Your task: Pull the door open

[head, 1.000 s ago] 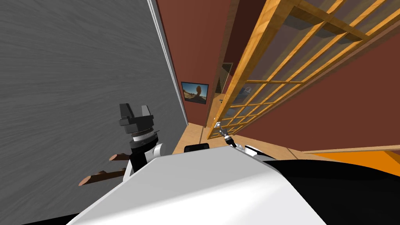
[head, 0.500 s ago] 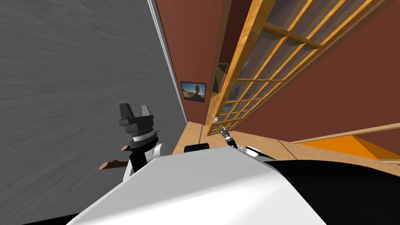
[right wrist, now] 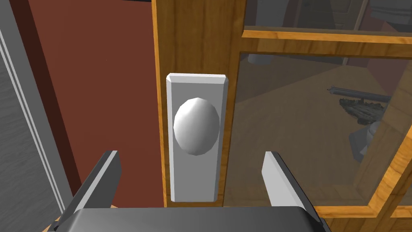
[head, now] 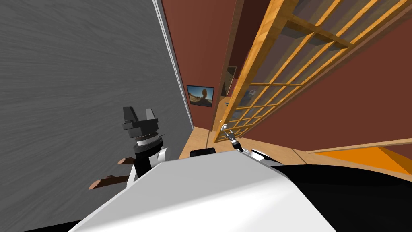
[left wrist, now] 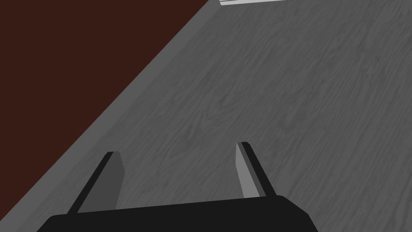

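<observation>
At the far right of the scene, ahead of the robot, stood the door [head: 251,68], a wooden frame of light brown bars around many glass panes, set along the dark red wall [head: 342,100]. Its near upright carried a pale grey plate [right wrist: 197,177] with a smooth, oval, grey-white knob [right wrist: 196,125] on it. The right gripper [head: 226,129] was stretched out low toward that upright. From the right wrist, the right gripper's fingers [right wrist: 105,177] stood wide apart, one on each side of the plate. The knob lay in line with the gap between them, and neither finger touched it or the plate. How far the knob lay beyond the fingertips could not be told. Left of the upright ran a strip of the same red wall, and past it a grey edge with pale lines.

On the left, the left gripper [head: 140,114] was held up near the robot, just beside a broad grey surface [head: 80,80]; its jaws were also wide and held nothing. A framed picture [head: 200,96] hung on the far red wall between the grey surface and the door. Light wooden floor [head: 199,141] showed below it.
</observation>
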`<state>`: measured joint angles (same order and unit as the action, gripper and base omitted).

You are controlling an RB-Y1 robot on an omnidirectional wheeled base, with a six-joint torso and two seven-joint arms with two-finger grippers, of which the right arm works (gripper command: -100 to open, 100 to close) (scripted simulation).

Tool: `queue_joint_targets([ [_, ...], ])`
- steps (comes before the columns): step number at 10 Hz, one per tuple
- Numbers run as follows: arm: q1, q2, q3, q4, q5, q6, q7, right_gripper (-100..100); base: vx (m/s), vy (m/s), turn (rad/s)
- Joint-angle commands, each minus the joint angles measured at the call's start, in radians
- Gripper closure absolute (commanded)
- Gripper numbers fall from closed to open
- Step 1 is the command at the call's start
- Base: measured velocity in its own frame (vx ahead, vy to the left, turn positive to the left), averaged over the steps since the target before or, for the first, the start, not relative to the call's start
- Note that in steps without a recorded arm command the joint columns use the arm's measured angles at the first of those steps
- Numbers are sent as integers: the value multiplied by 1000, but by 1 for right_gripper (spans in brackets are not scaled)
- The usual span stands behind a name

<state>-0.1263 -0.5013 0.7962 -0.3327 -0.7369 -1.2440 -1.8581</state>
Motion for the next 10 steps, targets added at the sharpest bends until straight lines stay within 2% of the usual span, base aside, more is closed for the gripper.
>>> queue_joint_targets([
  [1, 1, -1, -12, -26, -2, 23, 19, -100, 207, -19, 67],
  [2, -4, 3, -17, -26, -2, 29, 23, -100, 217, 2, 47],
  [3, 7, -6, -15, -49, -4, 34, 29, -100, 98, 4, 10],
  [4, 7, -6, -15, -49, -4, 34, 29, 100, -11, -2, -6],
  [9, 7, -6, -15, -49, -4, 34, 29, 100, -18, -3, 0],
  [10, 16, -14, 0, -47, 1, 20, 20, 100, -108, -42, 154],
])
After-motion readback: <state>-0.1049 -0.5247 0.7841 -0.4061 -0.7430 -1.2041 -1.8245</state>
